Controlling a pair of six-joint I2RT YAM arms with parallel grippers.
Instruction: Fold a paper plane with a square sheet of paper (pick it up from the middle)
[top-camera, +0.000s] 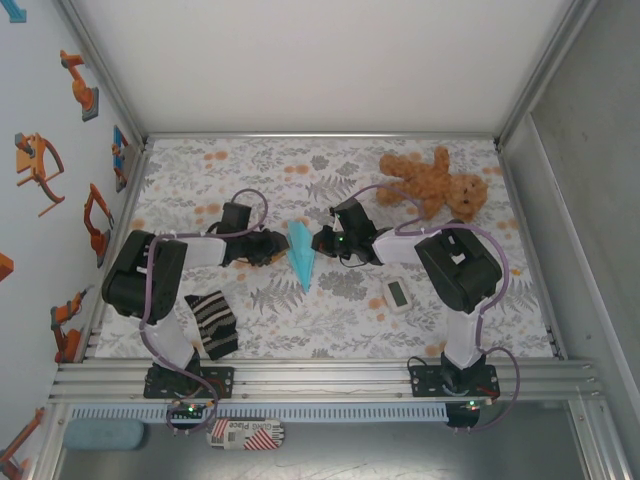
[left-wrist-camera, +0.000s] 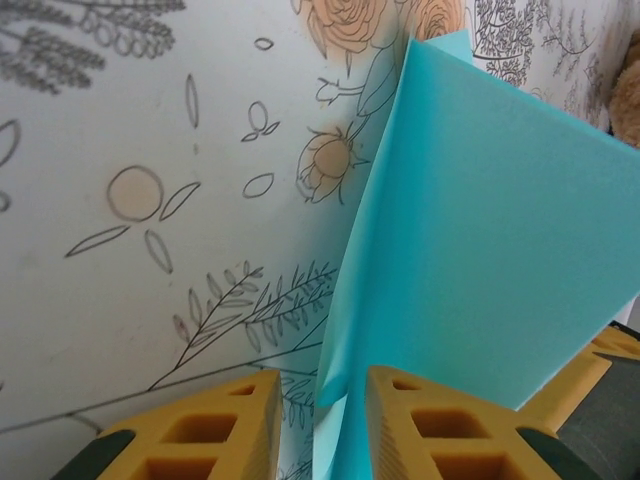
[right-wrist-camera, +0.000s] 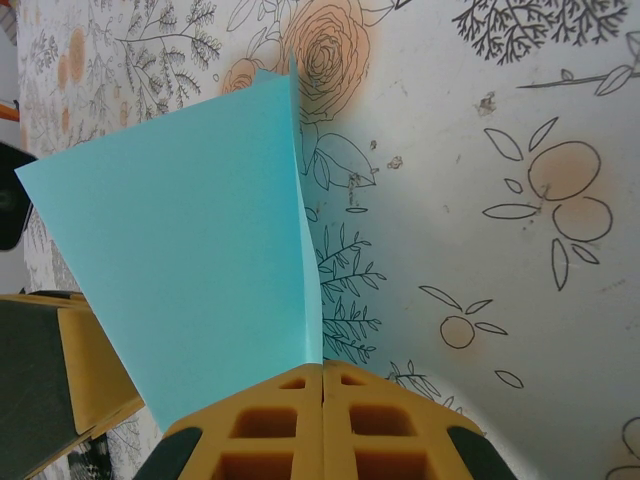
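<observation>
Right end effector (right-wrist-camera: 322, 372): fingers pressed together on plane (right-wrist-camera: 200, 250) at folded edge. Wing fans out ahead of fingertips, held upright over surface (right-wrist-camera: 480, 120). Left end effector (left-wrist-camera: 322, 390): fingers apart, plane's fold standing in gap beside one finger, not yet pinched. Plane sits between both end effectors. Judgement: right steadies plane so left can take opposite grip.

At the bottom edge of the frame, left of centre, a red-and-white striped tag (top-camera: 246, 433) carries upside-down lettering. It is too small to read.
</observation>
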